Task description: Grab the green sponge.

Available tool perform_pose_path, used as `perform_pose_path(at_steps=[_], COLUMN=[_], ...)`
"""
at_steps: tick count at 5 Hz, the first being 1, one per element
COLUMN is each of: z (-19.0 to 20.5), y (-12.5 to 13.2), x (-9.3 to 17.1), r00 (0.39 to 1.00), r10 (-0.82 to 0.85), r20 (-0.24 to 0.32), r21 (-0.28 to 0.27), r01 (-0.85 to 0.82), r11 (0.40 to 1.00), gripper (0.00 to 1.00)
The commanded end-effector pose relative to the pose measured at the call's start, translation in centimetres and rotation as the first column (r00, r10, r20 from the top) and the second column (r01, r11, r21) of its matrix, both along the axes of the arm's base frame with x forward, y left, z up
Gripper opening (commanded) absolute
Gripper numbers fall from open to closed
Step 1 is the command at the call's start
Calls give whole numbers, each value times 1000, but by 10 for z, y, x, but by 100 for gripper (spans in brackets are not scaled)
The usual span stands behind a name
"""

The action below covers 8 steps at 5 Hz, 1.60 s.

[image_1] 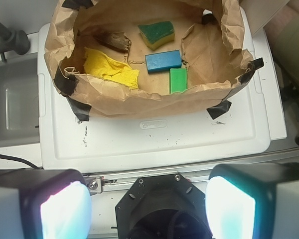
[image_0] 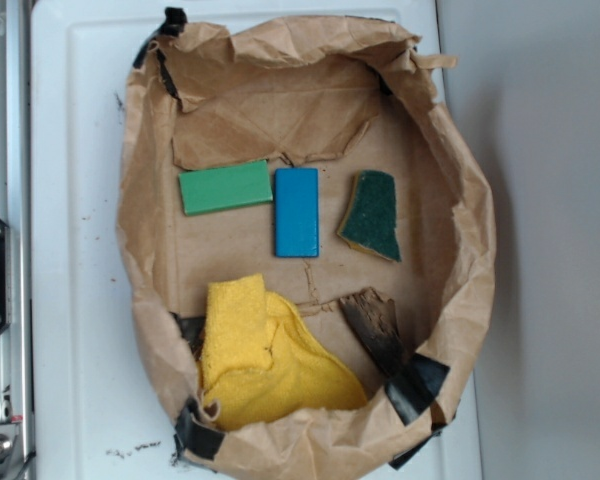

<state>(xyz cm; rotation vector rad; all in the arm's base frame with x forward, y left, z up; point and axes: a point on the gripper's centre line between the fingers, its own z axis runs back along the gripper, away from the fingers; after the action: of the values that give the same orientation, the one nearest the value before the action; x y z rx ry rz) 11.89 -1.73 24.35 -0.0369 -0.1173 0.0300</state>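
the green sponge (image_0: pixel 371 214) lies flat on the floor of a crumpled brown paper tray (image_0: pixel 140 200), toward the right side in the exterior view. its top is a dark green, rough scouring layer; a tan-yellow foam edge shows along its lower and left sides. the outline is an irregular trapezoid with one curved side. in the wrist view the same sponge (image_1: pixel 157 34) sits at the far end of the tray, its yellow foam thickness plainly visible.

just beside it, not touching, is a blue block (image_0: pixel 296 212), a smooth upright rectangle. next to that lies a bright green block (image_0: pixel 224 187), also smooth and rectangular, set slightly tilted. a fluffy yellow cloth (image_0: pixel 260 360) is bunched in the lower part of the tray, and a dark, splintery piece of wood (image_0: pixel 372 328) lies near it, below the sponge and well apart from it.

the tray's paper walls are wrinkled and held at the corners with black tape (image_0: pixel 416 385). it rests on a smooth white counter (image_0: pixel 80 250).

the tool (image_1: pixel 149 209) is well back from the tray, over the counter's near edge. its two fingers (image_1: pixel 239 204) stand wide apart, holding nothing, with glossy pale pads.
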Motion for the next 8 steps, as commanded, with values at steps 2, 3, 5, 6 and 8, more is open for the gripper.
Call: perform_pose_path(at_steps=[2,3,5,6,8], z=[-10,-23,-50,-50,-86], y=[-4,7,38,38,39], x=[42,80,123,123,154], r00=[999,992,936,936,909], r10=[10,119,346,346,416], r20=[-52,-51,-68,-68,11], r21=[-47,-57,-24,-24,-82], r01=[-12,-122,-348,-348,-414], r11=[999,991,937,937,907], gripper=[100,100,100,100,100])
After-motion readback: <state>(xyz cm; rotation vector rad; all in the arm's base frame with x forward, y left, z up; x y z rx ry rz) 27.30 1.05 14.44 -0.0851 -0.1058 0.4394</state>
